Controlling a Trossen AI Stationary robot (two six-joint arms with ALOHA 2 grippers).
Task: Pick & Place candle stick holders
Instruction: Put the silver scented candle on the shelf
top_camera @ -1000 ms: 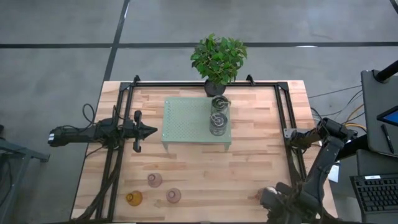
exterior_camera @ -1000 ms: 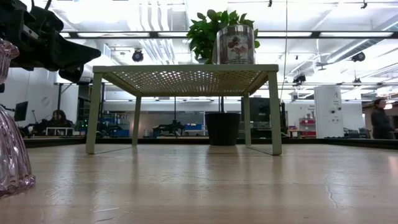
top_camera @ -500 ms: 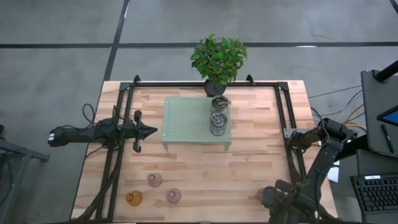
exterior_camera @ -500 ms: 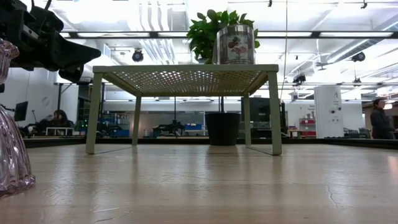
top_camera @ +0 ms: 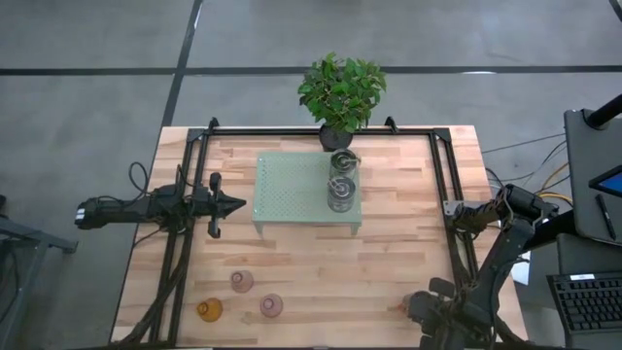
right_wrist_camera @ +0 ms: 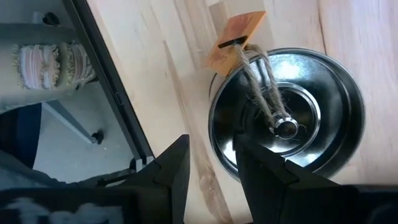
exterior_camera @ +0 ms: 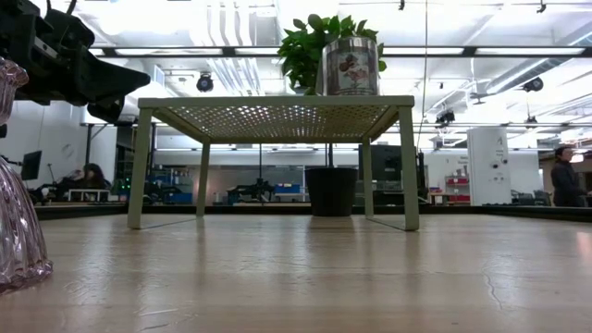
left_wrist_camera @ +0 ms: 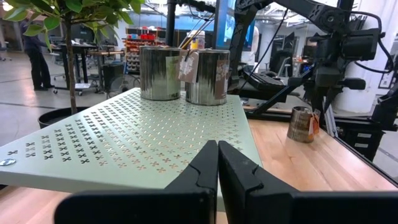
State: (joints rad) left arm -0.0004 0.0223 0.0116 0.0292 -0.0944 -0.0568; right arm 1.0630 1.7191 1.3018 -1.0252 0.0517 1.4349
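Note:
Two silver holders (top_camera: 342, 161) (top_camera: 340, 194) stand on the pale green stand (top_camera: 292, 190). A third silver holder (right_wrist_camera: 292, 118), with a tag on twine, stands on the table near its near right corner (top_camera: 407, 304). Two pinkish glass holders (top_camera: 242, 281) (top_camera: 271, 305) and an amber one (top_camera: 209, 310) stand at the near left. My right gripper (right_wrist_camera: 211, 155) is open, pointing down over the third silver holder, one finger over its inside and one outside its rim. My left gripper (top_camera: 233, 204) is shut and empty, left of the stand.
A leafy plant in a black pot (top_camera: 340, 92) stands at the far edge behind the stand. Black rails (top_camera: 185, 243) (top_camera: 452, 243) run along the table's left and right sides. Bare wood (top_camera: 340, 272) lies between the stand and the near edge. People show in the room behind.

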